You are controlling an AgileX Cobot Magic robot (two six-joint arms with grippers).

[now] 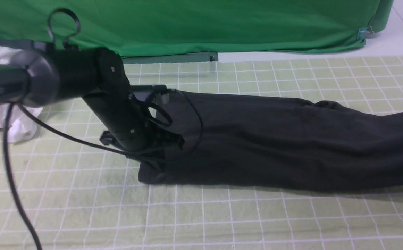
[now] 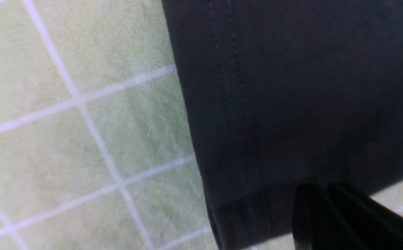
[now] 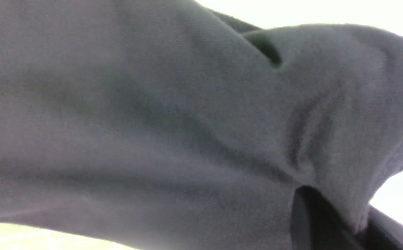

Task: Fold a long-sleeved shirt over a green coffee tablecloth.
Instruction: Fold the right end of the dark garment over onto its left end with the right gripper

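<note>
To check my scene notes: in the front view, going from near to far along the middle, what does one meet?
Checked tablecloth → black shirt → deep green fabric.

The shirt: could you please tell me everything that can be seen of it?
The shirt is a black-charcoal soft knit, folded into a long band lying across the checked tablecloth. Its left end lies flat and shows a double-stitched hem; there the left gripper is shut, empty and just above the cloth near the hem's corner. Its right end rises off the cloth, creased and bunched, hanging from the shut right gripper. No print or separate sleeves can be made out.
</note>
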